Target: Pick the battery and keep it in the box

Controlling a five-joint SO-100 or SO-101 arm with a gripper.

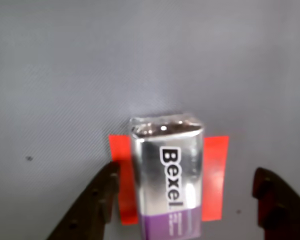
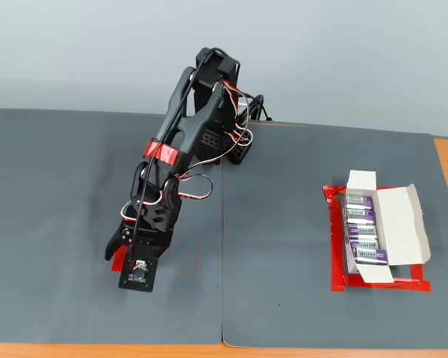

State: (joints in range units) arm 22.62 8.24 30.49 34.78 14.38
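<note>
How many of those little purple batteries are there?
6. Five lie in a row in the box, at the fixed view's right; one battery lies on red tape between the open hand's fingers.

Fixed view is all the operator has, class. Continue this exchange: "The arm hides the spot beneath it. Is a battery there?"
Observer: Yes. The wrist view shows a battery sitting on a red tape patch.
Operator: Are the fingers gripping it?
Observer: No. The fingers are open on either side of it, and the right one in that view is well clear.
Operator: Which way does the label lie?
Observer: The silver part reading "Bexel" is nearer the camera, and the purple is farther.
</note>
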